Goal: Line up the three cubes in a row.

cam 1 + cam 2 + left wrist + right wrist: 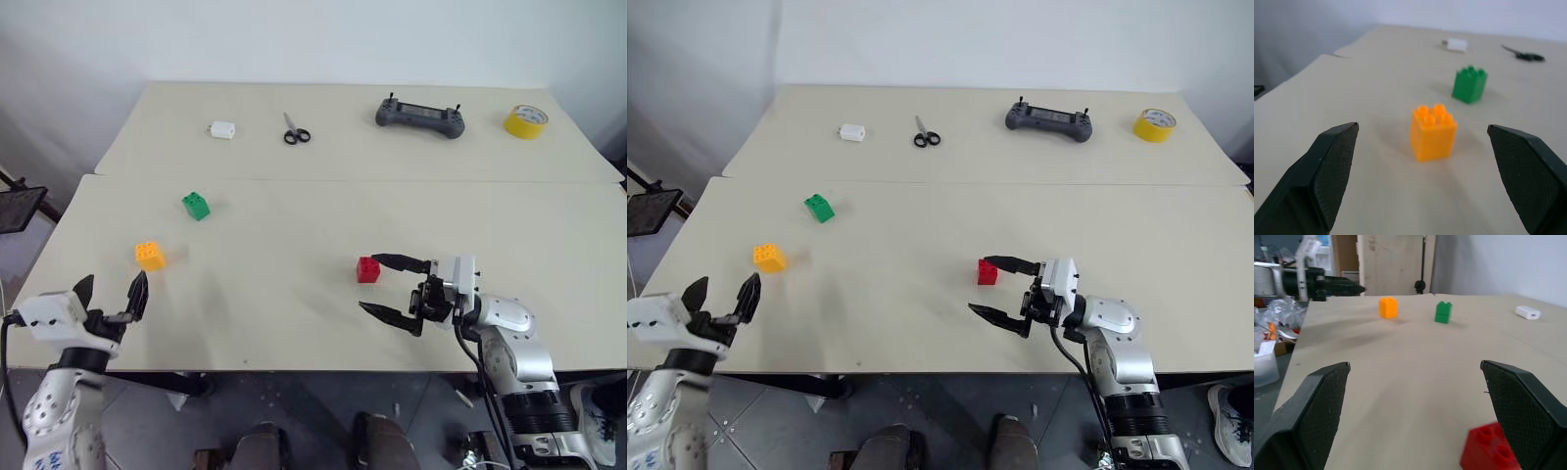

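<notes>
- On the near tabletop (294,333), in the left eye view, the three cubes lie well apart: the green cube (196,206) toward the far left, the orange cube (150,256) nearer the left edge, the red cube (368,269) right of the middle. Wide bare room lies between the orange and red cubes and along the near edge.
- At the near left corner the left gripper (110,294) stands open and empty, pointing forward toward the orange cube without touching it.
- From the right, the right gripper (384,286) points leftward, jaws wide and holding nothing; its far finger reaches just beside the red cube.
- Across a seam, the far tabletop (353,162) carries a white block (222,129), scissors (296,132), a controller (420,117) and a tape roll (526,121).
- Right eye view: the same layout, with the red cube (988,271) just ahead of the right gripper's far finger.
- Left wrist view: the orange cube (1432,131) sits upright between the spread fingers (1327,171) but ahead of them, the green cube (1469,84) farther on; studs on both tops show plainly.
- Right wrist view: the red cube (1488,450) lies tilted close to one finger (1528,406); across open tabletop stand the orange and green cubes, and the left gripper (1352,286) shows at the far edge.
</notes>
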